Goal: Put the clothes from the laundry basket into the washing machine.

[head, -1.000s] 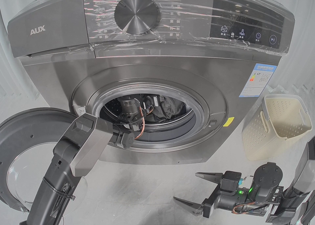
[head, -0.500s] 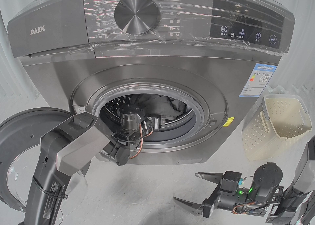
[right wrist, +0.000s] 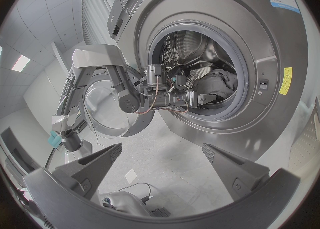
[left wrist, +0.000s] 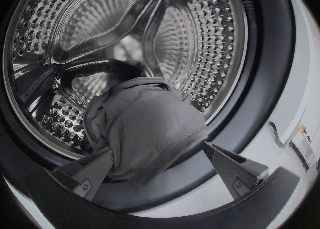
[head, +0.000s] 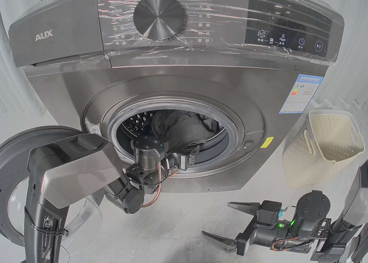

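Clothes [left wrist: 146, 119] at drum [left wrist: 173, 39] mouth, lapping seal [left wrist: 263, 72]; left pincer [left wrist: 157, 149] spread either side.

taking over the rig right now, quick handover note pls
Left gripper: open at the drum mouth, jaws either side of the dark garment, not gripping it.
Right gripper: open, empty, low over the floor before the washing machine.
Done: garment lies in the drum, though its edge seems to overhang the door seal. Laundry basket, right of the machine, shows no clothes.
Left: probably push that edge in; the door is open.
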Controlling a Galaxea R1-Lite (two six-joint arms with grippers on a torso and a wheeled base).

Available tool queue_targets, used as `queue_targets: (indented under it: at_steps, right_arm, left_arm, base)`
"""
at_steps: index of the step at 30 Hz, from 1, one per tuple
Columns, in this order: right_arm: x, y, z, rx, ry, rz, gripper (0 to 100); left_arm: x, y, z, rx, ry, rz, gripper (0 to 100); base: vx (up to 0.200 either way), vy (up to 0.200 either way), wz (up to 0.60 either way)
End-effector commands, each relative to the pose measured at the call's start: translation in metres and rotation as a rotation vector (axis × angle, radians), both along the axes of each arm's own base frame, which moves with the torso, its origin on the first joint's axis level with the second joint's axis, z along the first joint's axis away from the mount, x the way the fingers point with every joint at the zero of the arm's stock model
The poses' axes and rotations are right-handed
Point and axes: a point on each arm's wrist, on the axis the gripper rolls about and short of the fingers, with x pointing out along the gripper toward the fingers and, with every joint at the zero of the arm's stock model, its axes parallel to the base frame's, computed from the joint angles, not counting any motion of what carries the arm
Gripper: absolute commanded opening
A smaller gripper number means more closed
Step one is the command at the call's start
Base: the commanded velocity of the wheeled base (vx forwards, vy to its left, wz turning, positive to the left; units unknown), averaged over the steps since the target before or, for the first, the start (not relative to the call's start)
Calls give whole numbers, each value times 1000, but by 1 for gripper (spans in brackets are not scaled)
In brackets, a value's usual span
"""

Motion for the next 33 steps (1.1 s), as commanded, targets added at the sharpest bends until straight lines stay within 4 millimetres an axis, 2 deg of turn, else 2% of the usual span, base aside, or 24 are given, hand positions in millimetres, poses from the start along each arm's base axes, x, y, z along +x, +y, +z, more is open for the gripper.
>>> queue_targets:
  at_steps: [1, 8, 9, 16, 19, 21, 22, 23, 25, 26, 27, 30, 33]
  right_arm:
    - [-1, 0, 1, 5, -2, 3, 100]
    - [-1, 0, 2, 5, -4, 3, 100]
    - [-1, -1, 2, 4, -3, 3, 100]
    - [-2, -2, 7, 25, -14, -1, 100]
    - [-4, -7, 16, 52, -36, -15, 100]
    - [-6, -13, 27, 86, -68, -28, 100]
    - [-5, -14, 27, 87, -69, -31, 100]
    - [-5, -19, 36, 116, -99, -47, 100]
    - [-5, -22, 41, 132, -115, -59, 100]
    - [-5, -25, 46, 148, -127, -68, 100]
    - [-5, -26, 46, 151, -129, -70, 100]
    - [-9, -31, 51, 172, -137, -84, 100]
    - [-17, -42, 49, 157, -127, -112, 100]
  left_arm:
    - [-16, -2, 6, 0, 1, -24, 100]
    - [-48, -4, 9, 4, 9, -74, 100]
    - [-59, -5, 12, 3, 8, -93, 100]
    - [-101, -1, 31, -34, -24, -159, 100]
    - [-118, 12, 47, -49, -42, -165, 100]
    - [-135, 27, 64, -67, -56, -162, 100]
    - [-137, 28, 66, -70, -58, -162, 100]
    - [-153, 44, 76, -94, -48, -158, 100]
    - [-162, 51, 81, -113, -38, -156, 100]
    - [-175, 62, 89, -144, -34, -158, 100]
    - [-177, 63, 89, -148, -31, -157, 100]
    - [-205, 83, 94, -167, -22, -163, 100]
    - [-221, 98, 90, -150, 5, -163, 100]
  base:
    - [0, 0, 0]
    - [0, 0, 0]
    - [0, 0, 0]
    - [0, 0, 0]
    - [0, 0, 0]
    - [0, 0, 0]
    - [0, 0, 0]
    - [0, 0, 0]
    - [0, 0, 0]
    - [0, 0, 0]
    - [0, 0, 0]
    - [0, 0, 0]
    - [0, 0, 0]
